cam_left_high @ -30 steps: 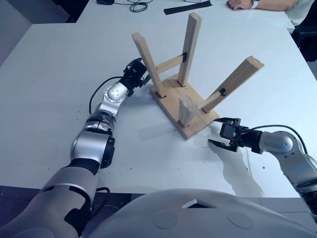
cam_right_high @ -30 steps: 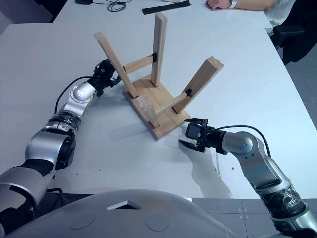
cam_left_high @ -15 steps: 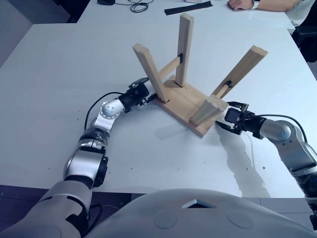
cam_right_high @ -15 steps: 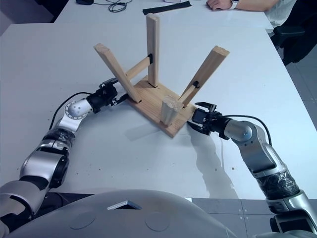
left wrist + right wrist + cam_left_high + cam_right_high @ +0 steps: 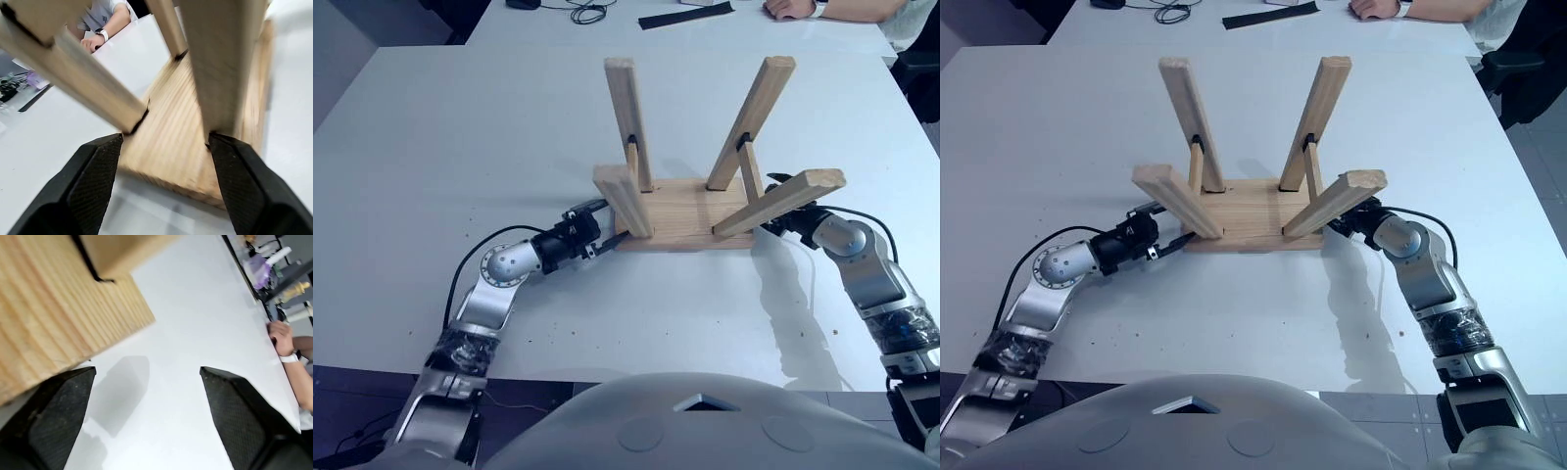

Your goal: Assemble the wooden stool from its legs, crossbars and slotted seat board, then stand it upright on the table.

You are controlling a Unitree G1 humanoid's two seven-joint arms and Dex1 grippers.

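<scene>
Four legs stood in the air, for the stool [image 5: 680,211] lay upside down on the table [image 5: 431,147], its seat [image 5: 677,227] flat on the white top.

At the stool's left end, the left gripper [image 5: 603,231] hung low over the table, right against the seat's edge by the near left leg [image 5: 625,201]. Its fingers [image 5: 93,186] were spread wide, with the end edge of the seat between them and the foot of that leg beyond the tip of the near one. I could not tell whether either pad touched the wood.

The near left leg leaned out toward the robot. Behind it the far left leg [image 5: 628,117] rose more steeply, and a short crossbar [image 5: 633,166] joined the two. On the stool's right side stood the same set: a far right leg [image 5: 754,117], a second crossbar [image 5: 749,171], and a near right leg [image 5: 778,203] slanting out and to the right.

At the stool's right end, the right gripper [image 5: 1351,217] sat tucked under the near right leg, close to the seat's edge. Its fingers [image 5: 58,416] were also wide apart and held nothing; one of them lay just beside the seat's corner, with bare table between the two.
</scene>
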